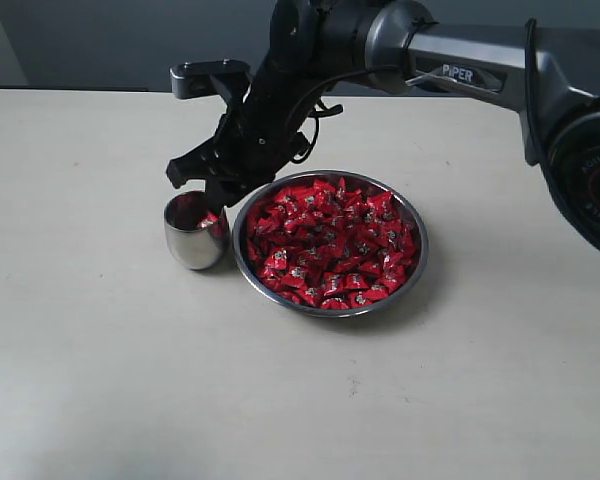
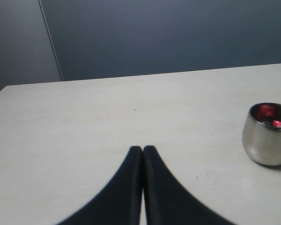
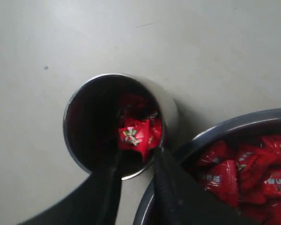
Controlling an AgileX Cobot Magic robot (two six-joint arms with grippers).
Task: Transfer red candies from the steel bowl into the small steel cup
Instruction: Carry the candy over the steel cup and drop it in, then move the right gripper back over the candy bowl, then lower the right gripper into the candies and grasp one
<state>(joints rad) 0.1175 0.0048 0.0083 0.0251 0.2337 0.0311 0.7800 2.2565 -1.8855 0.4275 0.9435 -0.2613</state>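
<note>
**Figure. Candy transfer, early stage, seen from beside the surface.** The right gripper hangs directly above the mouth of the small steel cup. Its jaws are parting over a single candy, which appears released below their tips inside the cup. The steel bowl stands just beside these jaws, its rim close to the cup's wall. The left gripper is idle, with its jaws pressed together and nothing between them. From those jaws the cup lies ahead, off to one side and well apart.

*Progress.* Some red wrappers already lie below the jaws in the cup, so a few transfers seem to be done. The red candies in the bowl are heaped almost to the rim, so most of the work appears to remain. The latest piece has just been let go.

*Limits of view.*
- The cup's interior is dark, so the number of pieces inside cannot be told.
- In the exterior view the right arm covers the jaw tips and the cup's far rim.
- The right wrist view cuts off all but one arc of the bowl.
- The left wrist view clips the cup at its edge.
- The left arm does not show in the exterior view.
</note>
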